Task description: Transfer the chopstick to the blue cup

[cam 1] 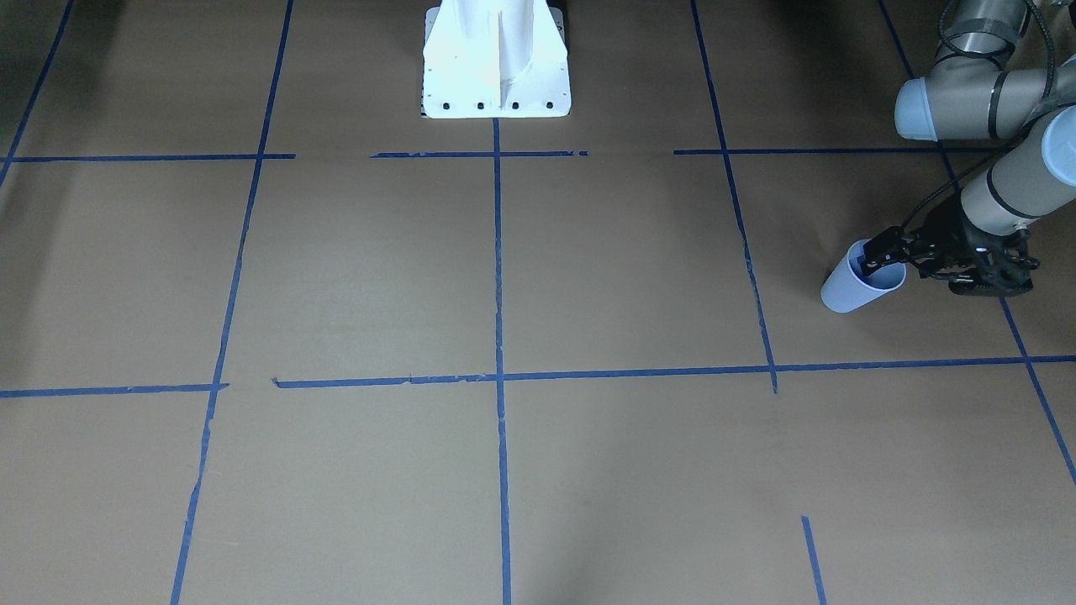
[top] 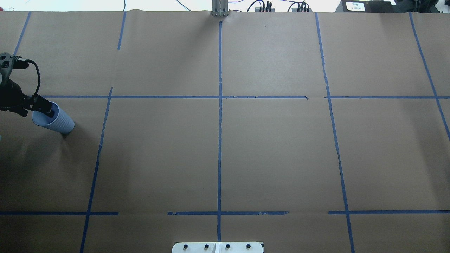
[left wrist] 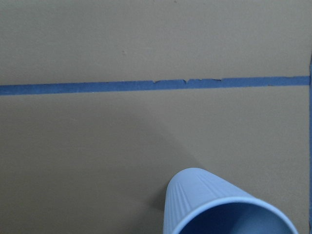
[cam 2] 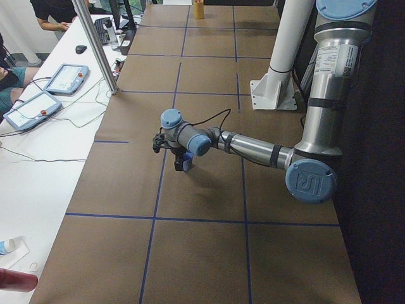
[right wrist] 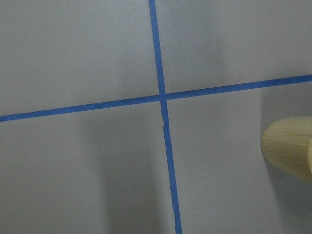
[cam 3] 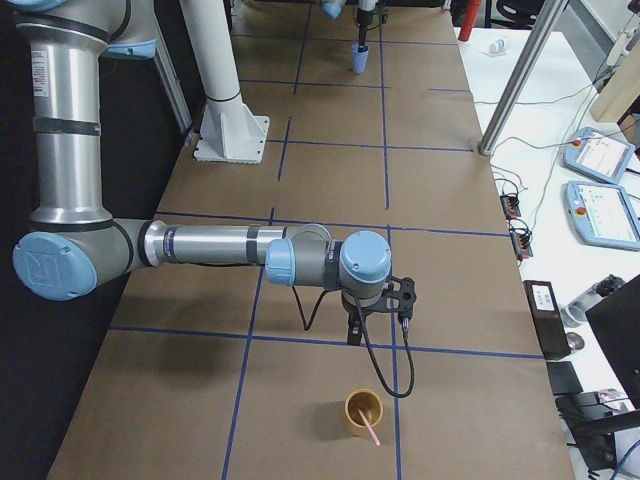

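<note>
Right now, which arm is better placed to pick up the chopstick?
The right. The right gripper hangs close to the tan cup that holds the chopstick. The left gripper is far off, closing on the blue cup at its rim.

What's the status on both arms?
Left gripper closing on blue cup rim. Right gripper state unclear, near tan cup. Chopstick in tan cup.

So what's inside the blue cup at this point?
One finger of the left gripper dips inside the rim of the blue cup; the cup's bottom is hidden. The chopstick sits in the tan cup instead.
</note>
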